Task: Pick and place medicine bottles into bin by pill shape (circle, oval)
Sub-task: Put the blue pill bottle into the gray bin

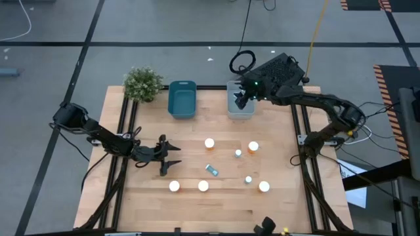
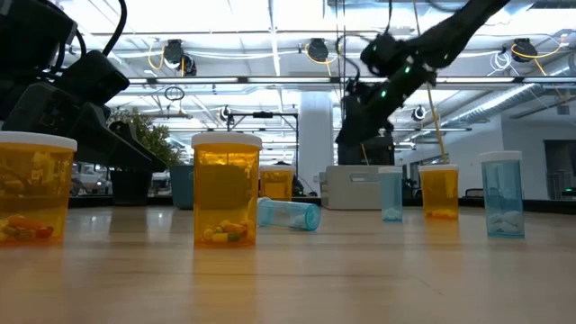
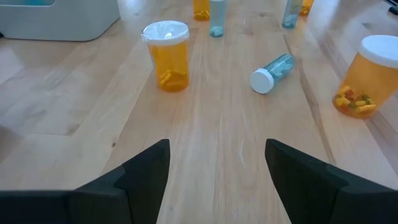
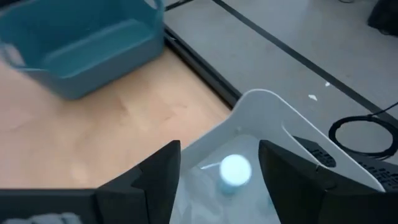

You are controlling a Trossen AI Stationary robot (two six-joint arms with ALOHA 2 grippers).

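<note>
Up at the far edge of the worktop, the right gripper hangs directly over the white bin, jaws spread apart with nothing between them. Its wrist view shows a small pale blue bottle with a white cap lying inside the white bin, right below the gap between the jaws. A teal bin sits just beside the white bin, and a small potted plant stands beyond the teal bin, farther from the white one.

The left gripper hovers low over the worktop, well apart from the white bin, jaws also wide apart and holding nothing.

The remaining bottles stand scattered on the worktop, away from the white bin towards the near edge. One amber bottle stands towards the left gripper, and another amber bottle stands more directly out from the white bin with a small blue one just beside it. A blue bottle on its side lies near the middle. Farther still from the white bin, three amber bottles stand in a loose row with one more upright blue bottle near them.
</note>
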